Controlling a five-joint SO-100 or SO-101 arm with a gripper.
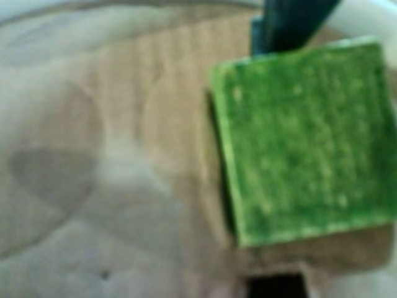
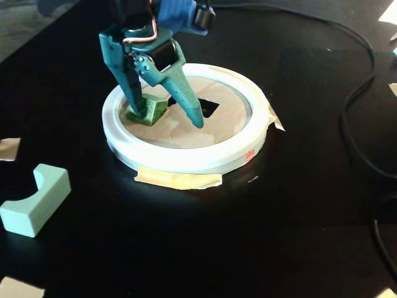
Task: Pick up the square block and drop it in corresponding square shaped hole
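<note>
A black tabletop (image 2: 260, 236) fills the fixed view. At its far left edge a small tan scrap (image 2: 8, 149) is seen, and below it a pale mint block with a curved notch (image 2: 34, 200) lies flat on the black surface, well apart from everything else. Another tan scrap (image 2: 18, 288) is cut off by the bottom left corner.

Toward the middle, a white ring (image 2: 186, 158) is fixed to the table with strips of tan tape (image 2: 178, 180), and a brown cardboard panel (image 2: 186, 133) is enclosed by it. On the left part of that panel the green square block (image 2: 151, 109) rests, tilted slightly. The teal gripper (image 2: 170, 118) reaches down over it with its jaws spread: the left finger (image 2: 133, 87) is pressed against the block's left side, while the right finger (image 2: 186, 99) stands apart from the block, its tip near the panel. The block is therefore touched but not clamped. Just right of the right finger a dark square hole (image 2: 208, 107) is cut in the cardboard.

At the right a black cable (image 2: 353, 93) runs across the table.

In the blurred wrist view, brown cardboard (image 1: 124, 124) is seen at left, the green block (image 1: 304, 143) fills the right side, a dark finger (image 1: 291, 25) is seen above it, and a dark opening (image 1: 276, 285) shows at the bottom edge.
</note>
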